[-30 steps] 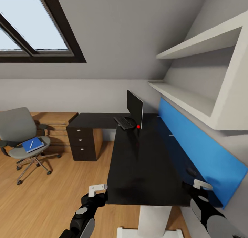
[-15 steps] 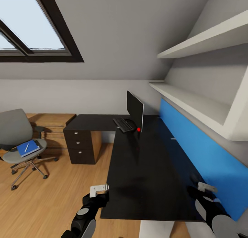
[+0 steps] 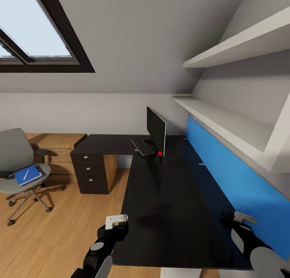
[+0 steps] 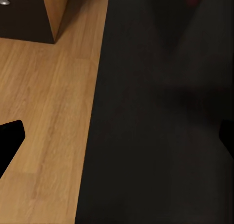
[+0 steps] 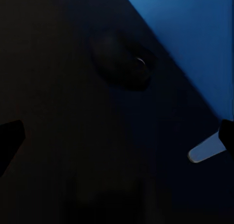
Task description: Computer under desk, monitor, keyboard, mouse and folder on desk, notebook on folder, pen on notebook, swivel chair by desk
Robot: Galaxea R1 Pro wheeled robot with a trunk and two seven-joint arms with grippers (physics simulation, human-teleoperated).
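- Monitor (image 3: 156, 129): upright at far end of bench (image 3: 177, 205); requirement judged met.
- Keyboard (image 3: 141, 146): on bench, just beside monitor; judged met.
- Mouse (image 5: 123, 58): dark, on bench close to blue wall panel (image 3: 237, 177), well apart from keyboard; still to move.
- Folder (image 3: 27, 175): blue, on swivel chair (image 3: 20, 165) seat, pen (image 3: 25, 174) lying on top; notebook not told apart. Stacking on bench not begun.
- Swivel chair: well apart from bench; left to position.
- Computer: not identified.
- Left pincer (image 3: 117, 220): spread, empty, at bench's near edge.
- Right pincer (image 3: 244, 218): spread, empty, above mouse.
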